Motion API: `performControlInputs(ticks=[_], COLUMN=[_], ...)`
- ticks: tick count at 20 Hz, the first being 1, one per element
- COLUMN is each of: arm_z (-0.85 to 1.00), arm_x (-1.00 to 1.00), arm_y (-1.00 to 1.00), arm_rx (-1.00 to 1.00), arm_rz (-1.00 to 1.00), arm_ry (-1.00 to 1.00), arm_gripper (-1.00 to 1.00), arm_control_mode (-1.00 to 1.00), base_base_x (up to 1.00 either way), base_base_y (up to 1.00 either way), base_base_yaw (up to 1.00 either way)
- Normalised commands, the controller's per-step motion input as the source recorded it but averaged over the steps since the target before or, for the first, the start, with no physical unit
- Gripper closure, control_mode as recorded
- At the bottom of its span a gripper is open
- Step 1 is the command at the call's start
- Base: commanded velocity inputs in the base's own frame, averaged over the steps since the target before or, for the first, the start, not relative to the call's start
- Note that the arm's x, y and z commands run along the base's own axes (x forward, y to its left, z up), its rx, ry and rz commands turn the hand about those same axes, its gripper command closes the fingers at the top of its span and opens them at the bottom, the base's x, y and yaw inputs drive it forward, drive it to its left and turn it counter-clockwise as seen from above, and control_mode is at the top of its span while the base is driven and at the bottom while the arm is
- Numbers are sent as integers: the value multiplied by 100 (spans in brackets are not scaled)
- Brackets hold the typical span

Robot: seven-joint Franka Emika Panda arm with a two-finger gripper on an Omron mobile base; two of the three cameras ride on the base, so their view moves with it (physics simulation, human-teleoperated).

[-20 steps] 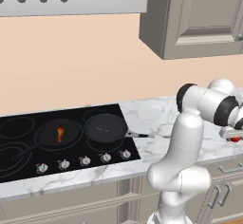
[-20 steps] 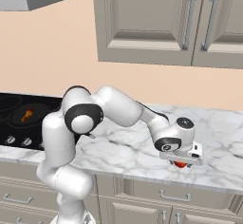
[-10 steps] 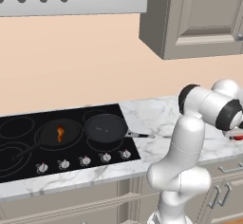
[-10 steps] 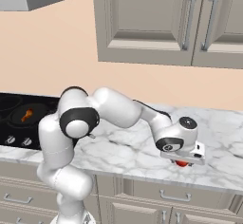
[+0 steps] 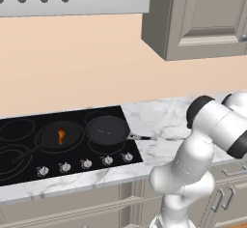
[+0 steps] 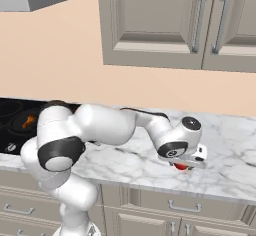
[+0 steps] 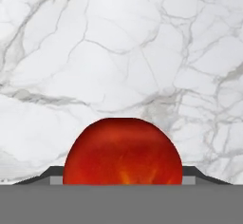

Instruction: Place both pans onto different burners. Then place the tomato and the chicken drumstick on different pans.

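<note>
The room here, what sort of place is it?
A kitchen, computer-rendered by the look of it. A black glass cooktop carries two pans, grey cabinets hang above a marble counter, and the gripper holds a tomato above it.

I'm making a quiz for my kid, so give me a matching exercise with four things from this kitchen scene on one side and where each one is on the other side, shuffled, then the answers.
Things:
1. chicken drumstick
2. tomato
3. empty pan
4. knobs

Places:
A. above the marble counter, held in the gripper
B. in a row along the front edge of the cooktop
C. inside the left pan
D. on the right burner, handle sticking out over the counter

Pairs: 1-C, 2-A, 3-D, 4-B
</note>
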Motion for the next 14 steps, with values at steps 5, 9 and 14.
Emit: performControlInputs(ticks=[5, 9, 14], arm_z=[44, 29, 20], arm_x=[-13, -17, -24], arm_y=[98, 100, 97], arm_rx=[-13, -12, -1], arm_rz=[-2, 0, 0], arm_ry=[0, 0, 1], arm_gripper=[100, 100, 100], arm_control_mode=[-100, -100, -100], base_base_x=[0, 0, 0], base_base_y=[0, 0, 0], base_base_yaw=[0, 0, 0])
